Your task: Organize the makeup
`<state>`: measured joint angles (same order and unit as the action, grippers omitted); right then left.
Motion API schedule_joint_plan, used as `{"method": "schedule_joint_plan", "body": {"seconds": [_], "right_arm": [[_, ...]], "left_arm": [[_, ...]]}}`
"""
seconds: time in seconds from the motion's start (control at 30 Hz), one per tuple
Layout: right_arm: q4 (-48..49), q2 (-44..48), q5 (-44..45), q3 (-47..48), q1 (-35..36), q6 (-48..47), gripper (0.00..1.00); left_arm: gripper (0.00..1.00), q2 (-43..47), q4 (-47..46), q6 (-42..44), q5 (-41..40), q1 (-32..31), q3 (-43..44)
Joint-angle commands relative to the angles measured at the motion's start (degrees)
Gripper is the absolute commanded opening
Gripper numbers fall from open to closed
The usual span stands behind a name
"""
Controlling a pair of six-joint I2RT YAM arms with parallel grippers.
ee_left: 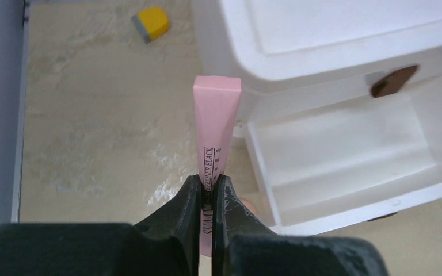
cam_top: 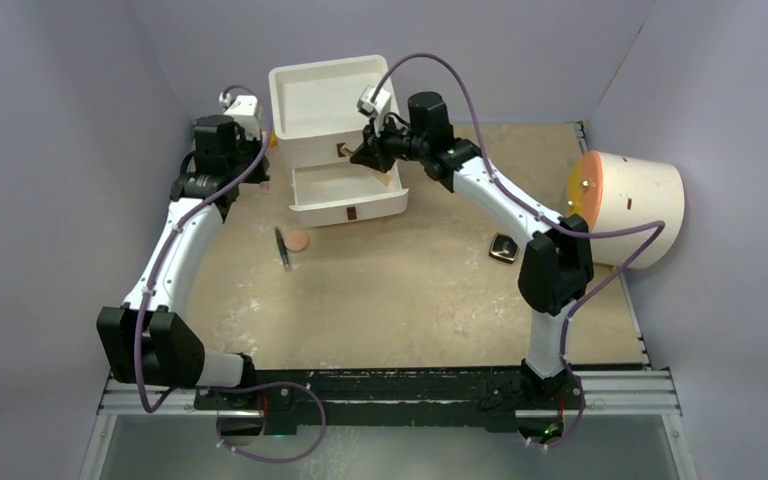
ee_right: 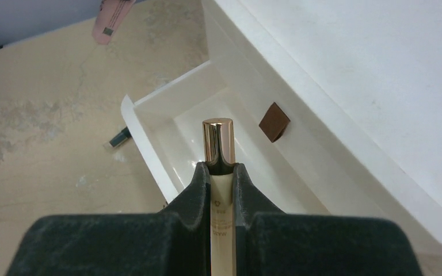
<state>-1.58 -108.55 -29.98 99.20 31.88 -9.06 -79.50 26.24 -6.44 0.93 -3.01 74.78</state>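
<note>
Pink tube (ee_left: 214, 132) in left end effector (ee_left: 208, 190), gold-capped tube (ee_right: 218, 144) above drawer (ee_right: 145, 144)

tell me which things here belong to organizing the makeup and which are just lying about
Belongs to the job: pink tube in the left fingers, gold-capped tube in the right fingers, slim dark stick, peach disc, black compact, white drawer box.
Just lying about: yellow block, big cream cylinder.

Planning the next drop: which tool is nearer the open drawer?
Right. The right tool hangs over the open drawer; the left tool sits off its left end.
</note>
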Motion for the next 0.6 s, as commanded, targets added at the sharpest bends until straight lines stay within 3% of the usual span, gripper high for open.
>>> {"method": "schedule_joint_plan", "body": {"seconds": [0.0, 0.1, 0.4, 0.47, 0.57], "right_arm": [[-10.3, -4.4, -7.5, 7.7, 0.2, -7.1, 0.0], [-16.0, -7.9, -8.0, 12.6, 0.2, -9.0, 0.0], [-13.7, -8.5, -7.9, 9.4, 0.2, -8.6, 0.01], [-15.3, -9.7, -7.6, 10.4, 0.2, -8.6, 0.1], [-13.2, -9.5, -6.6, 8.6, 0.2, -8.0, 0.14]], "left_arm": [[0.0, 4.0, -12.4, 11.1, 8.2, -1.9, -1.9], [0.0, 4.0, -17.9, 15.6, 14.4, -2.1, -4.0], [0.0, 2.1, -21.2, 22.7, 25.1, -3.6, -2.2], [0.0, 1.3, -21.8, 23.9, 26.1, -4.7, -3.0], [0.0, -0.5, -21.7, 25.1, 26.8, -6.3, -3.3]]}}
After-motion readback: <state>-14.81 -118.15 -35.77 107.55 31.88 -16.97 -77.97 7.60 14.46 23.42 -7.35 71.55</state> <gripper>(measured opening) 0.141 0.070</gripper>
